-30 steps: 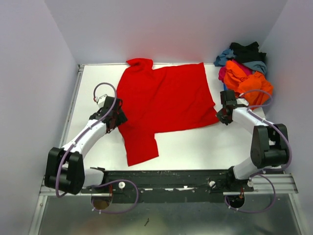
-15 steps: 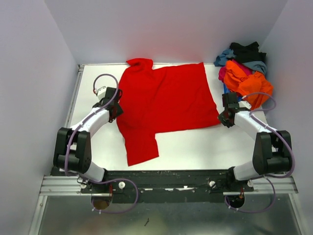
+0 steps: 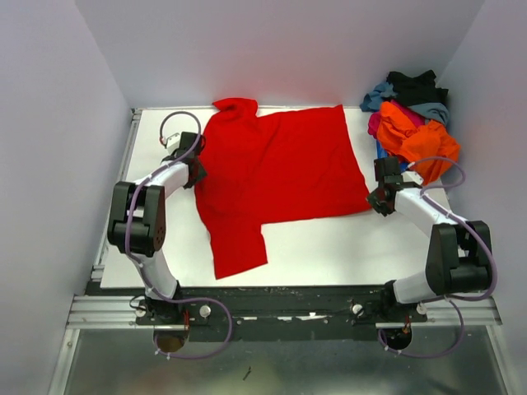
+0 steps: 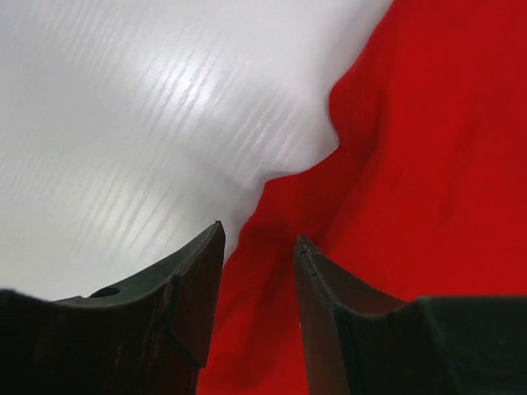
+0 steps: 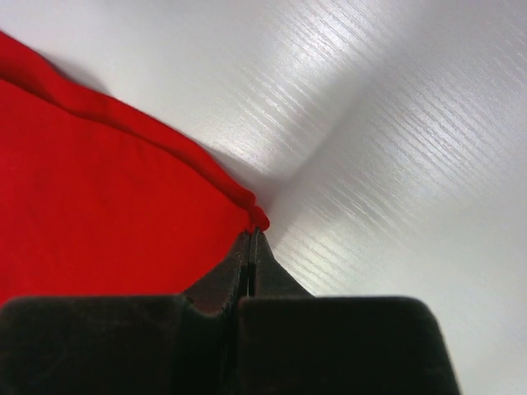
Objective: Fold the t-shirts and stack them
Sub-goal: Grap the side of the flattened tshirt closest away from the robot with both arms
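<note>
A bright red t-shirt (image 3: 276,169) lies spread flat on the white table (image 3: 329,247), with one sleeve toward the near edge. My left gripper (image 3: 195,170) is open at the shirt's left edge. In the left wrist view its fingertips (image 4: 259,240) straddle the red cloth (image 4: 428,164) where it meets the table. My right gripper (image 3: 375,197) is at the shirt's near right corner. In the right wrist view its jaws (image 5: 251,236) are shut, with the red hem corner (image 5: 257,216) pinched at the tips.
A heap of other t-shirts sits at the back right corner: orange (image 3: 416,136), magenta (image 3: 375,123), grey-blue (image 3: 432,109), blue (image 3: 379,95) and black (image 3: 416,82). Walls enclose the table on the left, back and right.
My left gripper has moved toward the back along the shirt's left edge, its arm reaching farther out. My right gripper has shifted only slightly and stays shut on the corner.
</note>
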